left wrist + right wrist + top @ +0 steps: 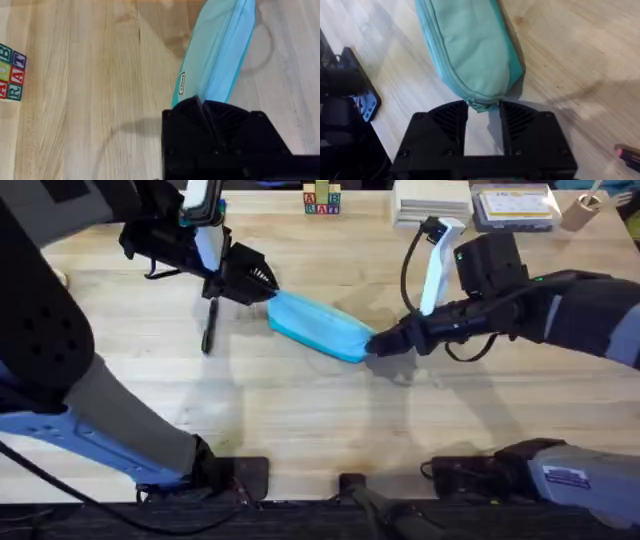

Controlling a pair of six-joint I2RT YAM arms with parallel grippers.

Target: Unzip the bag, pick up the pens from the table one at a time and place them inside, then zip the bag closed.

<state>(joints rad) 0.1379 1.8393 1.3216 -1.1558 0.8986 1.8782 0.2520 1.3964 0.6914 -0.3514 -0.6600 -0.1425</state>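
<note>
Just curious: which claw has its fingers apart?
The right gripper, fingers apart astride one end of the turquoise pencil pouch; the left gripper is pinched shut on the other end.

The bag (pixel 318 327) lies mid-table (pixel 300 420), 1 pen (pixel 209 328) to its left.

one bag (pixel 318 328), two pens on the table, one stack of letter blocks (pixel 321 201), two tools

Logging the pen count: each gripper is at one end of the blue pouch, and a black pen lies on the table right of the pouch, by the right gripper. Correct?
Not quite. Another pen lies left of the pouch, below the left gripper, as the overhead view shows. The rest holds: the left gripper and the right gripper are each at one end of the pouch.
</note>
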